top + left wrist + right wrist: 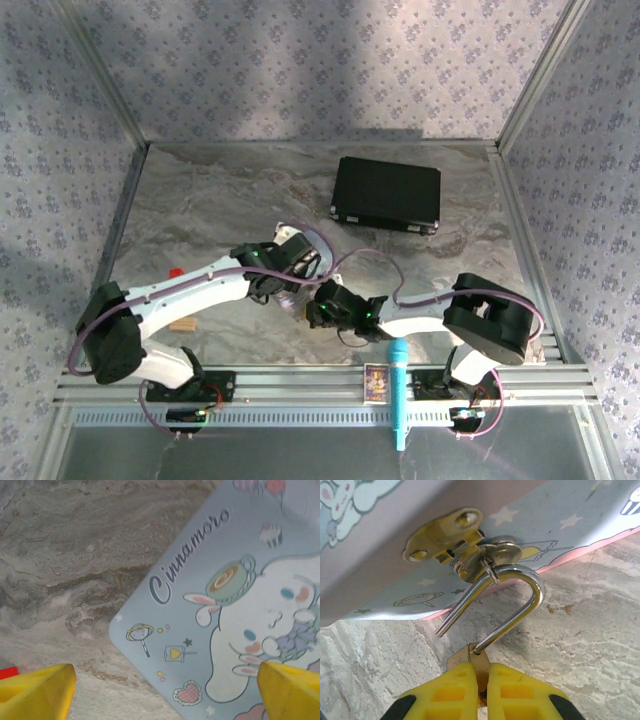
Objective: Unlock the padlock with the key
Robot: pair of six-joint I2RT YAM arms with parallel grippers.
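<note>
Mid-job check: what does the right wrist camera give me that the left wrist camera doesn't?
Right wrist: the right gripper shut on the brass padlock body, its shackle open but hooked through the hasp of the tin. Left wrist: the left gripper open over the tin's cartoon print, a small red object at the frame edge. Both: the pastel tin and the marble table.

Grey marbled table (pixel 220 200): black case (pixel 386 194) toward far right corner; pastel tin (pixel 225 605) mid-table; tan block (pixel 182 325), red object (pixel 176 272) near left edge.
</note>
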